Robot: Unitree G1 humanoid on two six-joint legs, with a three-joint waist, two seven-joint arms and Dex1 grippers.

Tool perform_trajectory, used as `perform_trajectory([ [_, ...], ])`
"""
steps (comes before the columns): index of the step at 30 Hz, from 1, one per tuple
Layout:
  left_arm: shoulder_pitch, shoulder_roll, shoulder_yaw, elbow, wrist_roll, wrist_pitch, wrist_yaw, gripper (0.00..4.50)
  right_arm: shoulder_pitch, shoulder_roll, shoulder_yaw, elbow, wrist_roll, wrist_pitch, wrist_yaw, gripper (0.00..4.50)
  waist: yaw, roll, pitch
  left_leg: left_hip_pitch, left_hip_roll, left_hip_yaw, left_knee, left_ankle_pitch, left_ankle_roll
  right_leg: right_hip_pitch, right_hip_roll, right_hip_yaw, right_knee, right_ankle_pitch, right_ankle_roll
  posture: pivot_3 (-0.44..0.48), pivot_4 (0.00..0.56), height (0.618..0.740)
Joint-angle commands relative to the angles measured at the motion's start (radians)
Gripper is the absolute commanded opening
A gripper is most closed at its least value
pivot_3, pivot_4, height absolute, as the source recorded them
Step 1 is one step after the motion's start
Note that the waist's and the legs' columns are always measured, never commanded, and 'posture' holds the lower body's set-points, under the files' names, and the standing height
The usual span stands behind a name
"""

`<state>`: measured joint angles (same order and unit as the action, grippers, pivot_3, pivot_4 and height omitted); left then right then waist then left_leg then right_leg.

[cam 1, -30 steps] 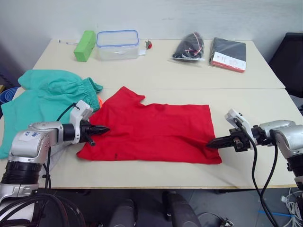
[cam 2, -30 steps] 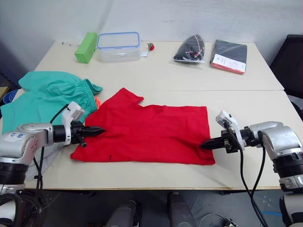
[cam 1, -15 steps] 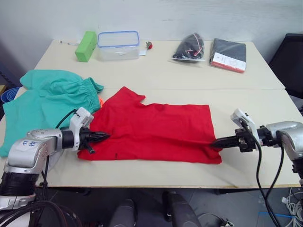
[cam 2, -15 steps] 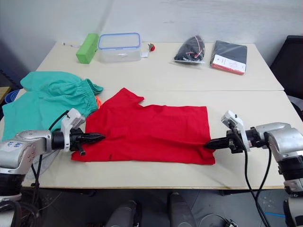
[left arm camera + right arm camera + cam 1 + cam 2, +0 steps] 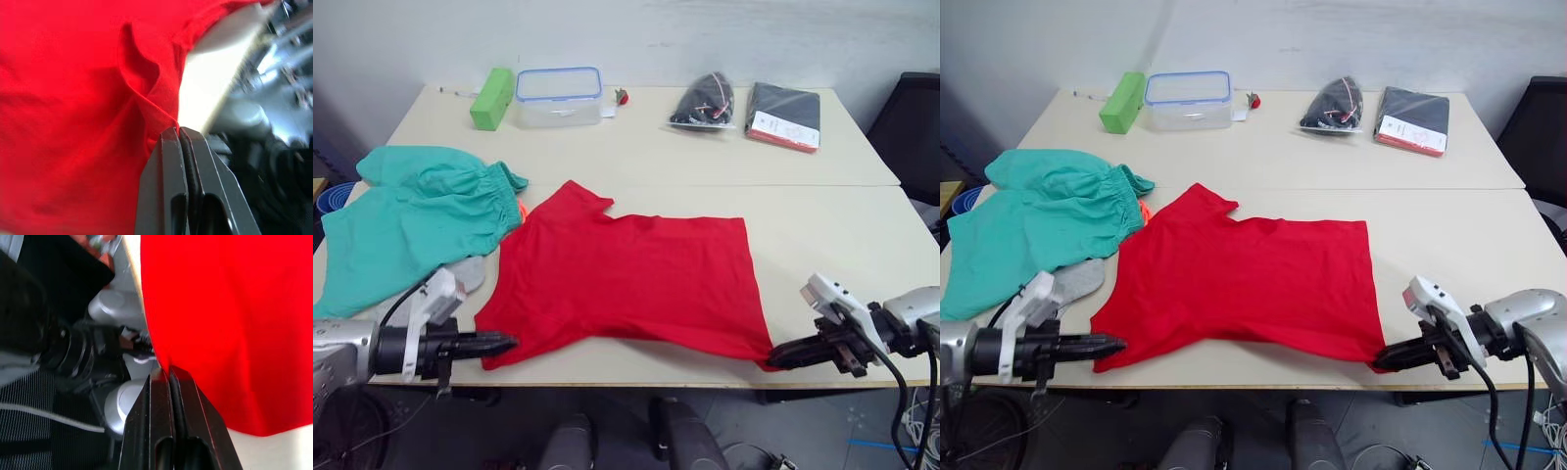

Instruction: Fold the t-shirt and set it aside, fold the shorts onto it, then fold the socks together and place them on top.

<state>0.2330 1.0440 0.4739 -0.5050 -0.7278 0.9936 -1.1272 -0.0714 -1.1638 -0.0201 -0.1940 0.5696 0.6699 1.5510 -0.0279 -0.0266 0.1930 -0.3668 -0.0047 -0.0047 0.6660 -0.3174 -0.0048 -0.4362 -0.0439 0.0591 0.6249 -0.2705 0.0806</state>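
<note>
Wide pale tabletop [image 5: 862,230] carries the t-shirt [image 5: 626,284]; left claw [image 5: 505,343] and right claw [image 5: 776,359], both closed tight on its near corners, presumably to fold it.

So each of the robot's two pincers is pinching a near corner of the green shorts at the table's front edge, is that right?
Not quite: it is the red t-shirt, not the shorts. The left eye view shows the left gripper and right gripper each shut on a near corner of it at the table's front edge; the shorts lie untouched to the left.
</note>
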Motion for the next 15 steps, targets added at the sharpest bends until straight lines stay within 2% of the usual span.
perform_trajectory([
  [1, 0.033, 0.005, 0.041, -0.028, 0.004, -0.045, -0.014, 0.00, 0.024, -0.028, -0.041, -0.021, 0.016, -0.041, 0.049, 0.02, 0.000, 0.000, 0.000, 0.001, 0.000, 0.000, 0.000, 0.000, 0.000, 0.002, 0.000, 0.000, -0.001, -0.002, -0.003, 0.000, 0.150, 0.740],
  [6, -0.019, -0.006, 0.008, 0.033, 0.018, -0.091, 0.018, 0.00, -0.048, -0.016, -0.014, 0.048, 0.018, -0.036, 0.045, 0.02, 0.000, 0.000, 0.000, 0.008, 0.000, 0.000, -0.001, 0.000, 0.000, 0.010, 0.001, 0.000, -0.003, -0.003, -0.006, 0.000, 0.150, 0.740],
  [11, -0.210, -0.011, -0.050, 0.190, 0.013, -0.092, 0.054, 0.00, -0.202, 0.013, 0.039, 0.168, 0.024, 0.016, 0.058, 0.02, 0.000, 0.000, 0.000, 0.009, 0.000, 0.000, -0.002, 0.000, 0.000, 0.010, 0.001, -0.002, -0.003, -0.001, -0.001, 0.000, 0.150, 0.740],
  [15, -0.357, -0.024, -0.149, 0.324, 0.090, -0.152, 0.092, 0.00, -0.331, 0.065, 0.113, 0.296, -0.031, 0.017, 0.047, 0.02, -0.002, 0.000, 0.000, 0.009, 0.000, 0.000, -0.002, 0.000, 0.000, 0.009, 0.001, -0.002, -0.003, 0.003, 0.005, 0.000, 0.150, 0.740],
])
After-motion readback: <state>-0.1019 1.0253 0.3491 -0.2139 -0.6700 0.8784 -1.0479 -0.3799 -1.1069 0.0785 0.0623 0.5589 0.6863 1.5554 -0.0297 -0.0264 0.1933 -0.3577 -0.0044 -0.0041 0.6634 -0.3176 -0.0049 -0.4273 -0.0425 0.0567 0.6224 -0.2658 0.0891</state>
